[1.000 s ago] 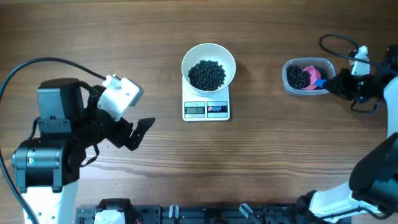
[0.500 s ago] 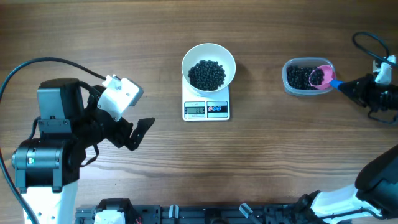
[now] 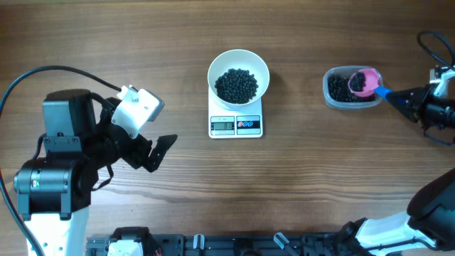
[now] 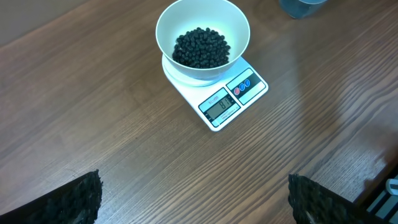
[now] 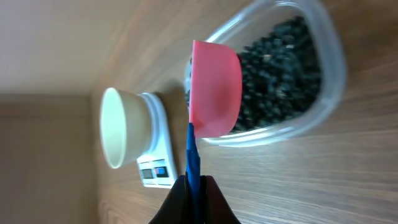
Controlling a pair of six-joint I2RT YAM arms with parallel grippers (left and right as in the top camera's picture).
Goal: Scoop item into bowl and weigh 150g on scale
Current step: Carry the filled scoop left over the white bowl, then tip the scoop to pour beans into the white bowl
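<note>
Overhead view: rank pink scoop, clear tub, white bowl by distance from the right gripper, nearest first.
1. pink scoop, held by the right gripper, at the tub's right end.
2. clear tub, just left of the gripper.
3. white bowl, on the scale, table centre.

Light: bright, even, from above.
Shadows: soft and faint under the bowl.
Glare: pale sheen on the table, right side, left wrist view.
Blur: right wrist view soft; scoop out of focus.
Overhead: sharp.

overhead looks straight down, wrist views oblique, all share the scale
</note>
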